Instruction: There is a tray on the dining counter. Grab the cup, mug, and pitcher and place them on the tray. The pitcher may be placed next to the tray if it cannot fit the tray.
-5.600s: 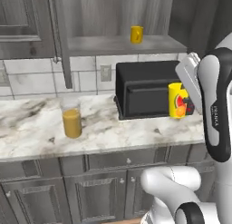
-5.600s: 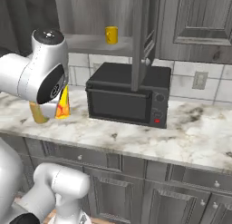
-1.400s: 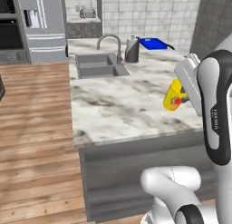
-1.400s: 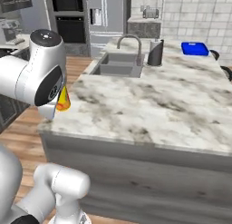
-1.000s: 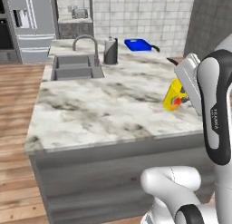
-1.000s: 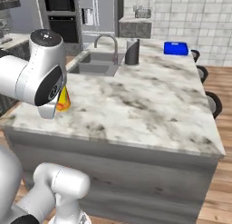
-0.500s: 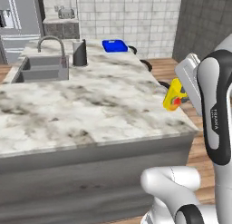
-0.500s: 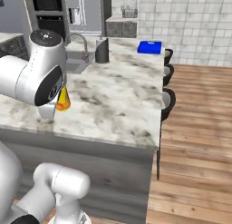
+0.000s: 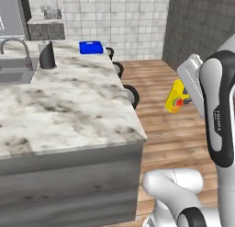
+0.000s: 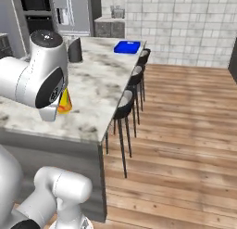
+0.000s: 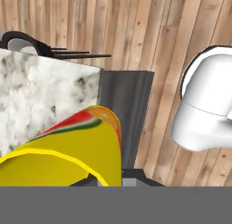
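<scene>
The cup (image 9: 176,97) is up in the air, gripped by the closed claw (image 9: 184,96) and tilted, its red-orange mark showing; in the hand view its yellow rim and side (image 11: 63,157) sit right at the bottom, between the fingers. It hangs out over the wooden floor (image 10: 185,130), beyond the corner of the bench (image 9: 64,111) rather than above it.

What has changed is the viewpoint, not the grip: over the last second the whole scene has slid across both base views, so the base has been driving round the bench's end while the cup has kept the same place against the arm. The sink (image 9: 13,70) and black canister (image 9: 47,56) now sit at the left, and the stools (image 10: 126,107) along the bench's long side have come into sight.

The tray (image 9: 91,47) lies at the far end of the bench, well apart from the cup. As I judge it, this is the carrying leg; more driving along the stool side is likely needed before the cup can be set down.
</scene>
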